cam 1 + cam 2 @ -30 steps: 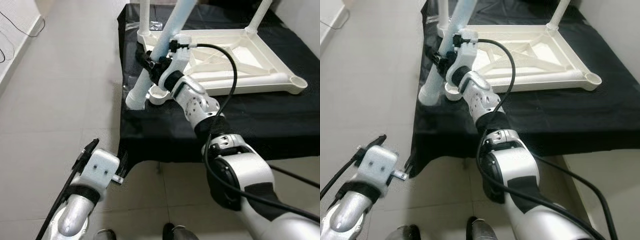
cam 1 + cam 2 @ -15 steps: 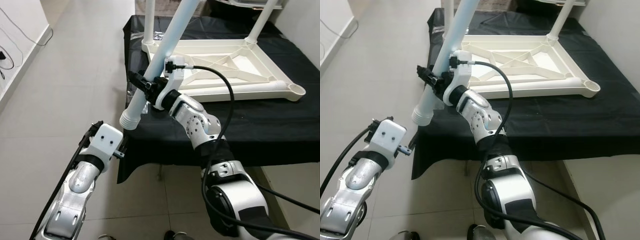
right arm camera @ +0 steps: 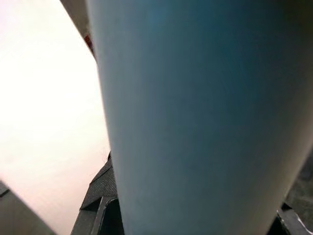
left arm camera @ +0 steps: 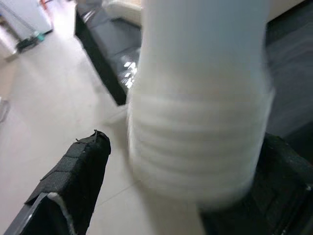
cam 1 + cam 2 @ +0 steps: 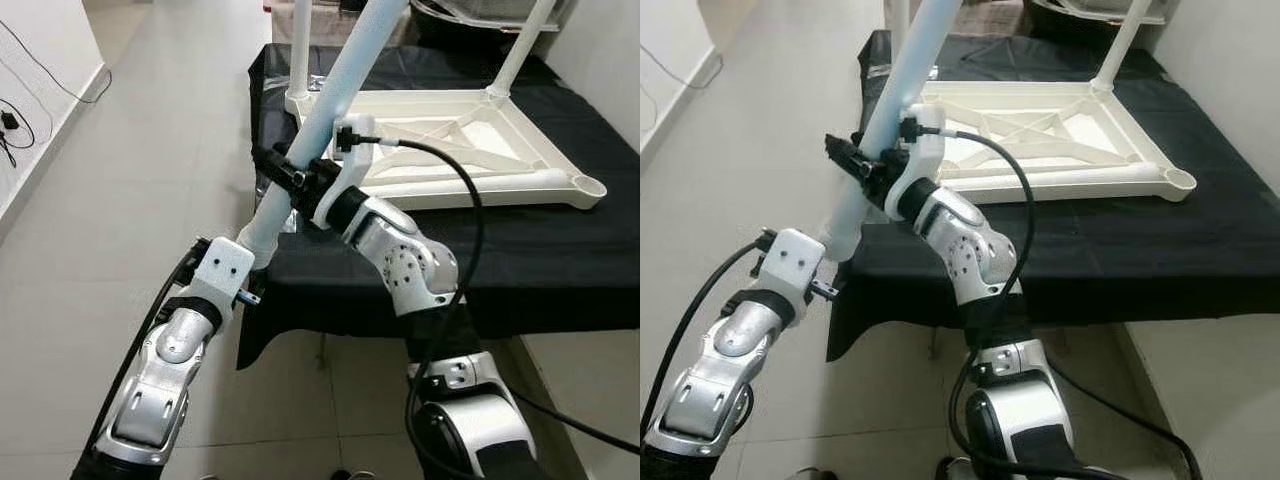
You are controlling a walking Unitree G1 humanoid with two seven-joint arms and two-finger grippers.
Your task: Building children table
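Nearest, the left hand [image 4: 161,196] is spread open around the ribbed lower end of the loose table leg [image 5: 325,120], not yet closed on it, while the right hand [image 5: 285,180] is clamped on that leg mid-shaft, holding it slanted off the tabletop [image 5: 560,270] edge. Beyond, the upturned children table frame [image 5: 470,140] is seen with legs standing in its far corners (two are visible) and a near corner socket empty, so the task is judged roughly halfway done.

Pale-blue leg [image 5: 335,85], cream tabletop [image 5: 470,130] (on black cloth [image 5: 520,250]).

- A black cloth [image 5: 560,270] covered the low platform at 2 o'clock.
- Pale floor tiles [image 5: 150,150] spread at 10 o'clock.
- A black cable [image 5: 20,85] trailed along the white wall at 10 o'clock.
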